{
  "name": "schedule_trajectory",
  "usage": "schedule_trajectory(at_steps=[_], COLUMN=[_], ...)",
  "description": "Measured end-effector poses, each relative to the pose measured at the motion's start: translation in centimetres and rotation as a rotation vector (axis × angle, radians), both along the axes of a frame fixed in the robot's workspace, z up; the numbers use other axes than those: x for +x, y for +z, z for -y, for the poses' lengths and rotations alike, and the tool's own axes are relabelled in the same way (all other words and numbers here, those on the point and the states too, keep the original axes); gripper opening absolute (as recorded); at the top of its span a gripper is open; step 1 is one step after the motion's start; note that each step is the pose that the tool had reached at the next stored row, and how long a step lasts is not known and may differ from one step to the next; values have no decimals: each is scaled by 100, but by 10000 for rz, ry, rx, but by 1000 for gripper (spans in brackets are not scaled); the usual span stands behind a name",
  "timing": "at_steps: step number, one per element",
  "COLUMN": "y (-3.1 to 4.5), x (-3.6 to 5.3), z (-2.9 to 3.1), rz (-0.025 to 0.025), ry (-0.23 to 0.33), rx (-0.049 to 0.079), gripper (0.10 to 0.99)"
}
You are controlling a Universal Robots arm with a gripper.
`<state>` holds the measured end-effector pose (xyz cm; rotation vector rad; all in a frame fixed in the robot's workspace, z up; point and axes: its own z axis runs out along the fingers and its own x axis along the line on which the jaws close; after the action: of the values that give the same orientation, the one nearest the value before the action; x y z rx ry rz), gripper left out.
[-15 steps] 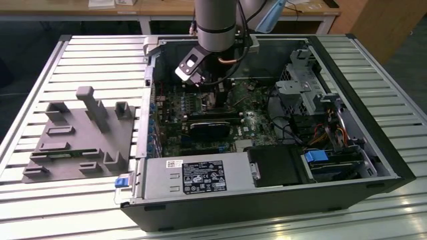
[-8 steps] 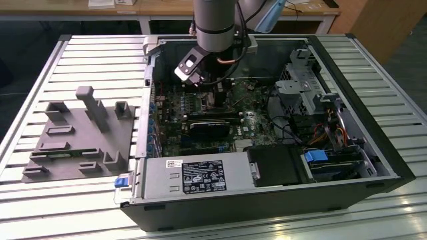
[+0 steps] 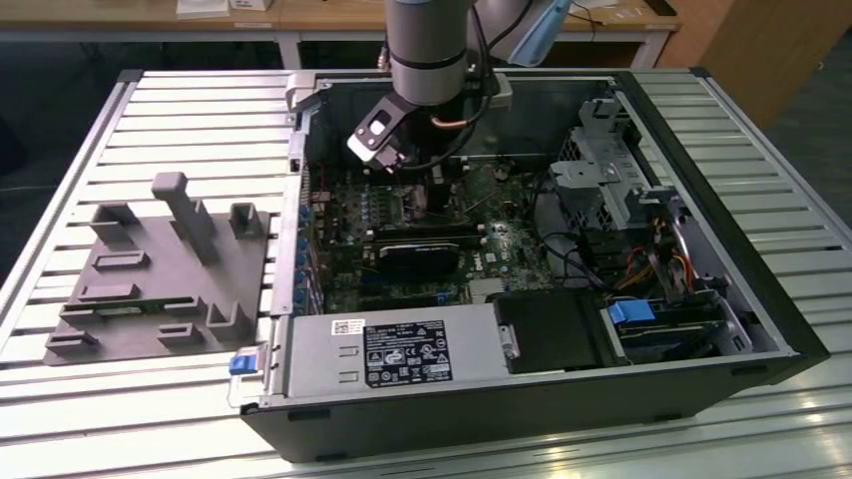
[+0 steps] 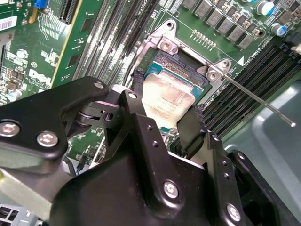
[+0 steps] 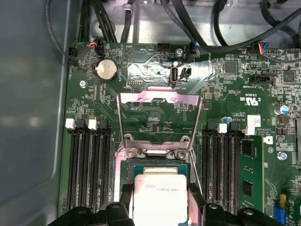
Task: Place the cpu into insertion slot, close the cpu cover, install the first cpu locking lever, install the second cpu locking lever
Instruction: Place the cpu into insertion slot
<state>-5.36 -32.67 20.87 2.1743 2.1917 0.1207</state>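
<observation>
The cpu is a silver-grey square chip sitting between my two black fingers, and my gripper is shut on its edges. It hovers at the insertion slot, slightly tilted; whether it is seated I cannot tell. In the first wrist view the cpu covers most of the insertion slot, with my gripper around it. The cpu cover stands swung open behind the slot. A thin locking lever sticks out sideways, unlatched. In the exterior view my gripper reaches down into the computer case.
Long black memory slots flank the socket on both sides. A power supply and a drive cage crowd the case. A grey fixture block lies on the slatted table at the exterior view's left.
</observation>
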Motion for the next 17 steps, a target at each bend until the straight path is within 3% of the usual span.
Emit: schedule_trajectory(at_steps=[17], y=[-99], x=[-15], z=[-38], rz=[-1], ry=[-297], rx=[-31], gripper=[537])
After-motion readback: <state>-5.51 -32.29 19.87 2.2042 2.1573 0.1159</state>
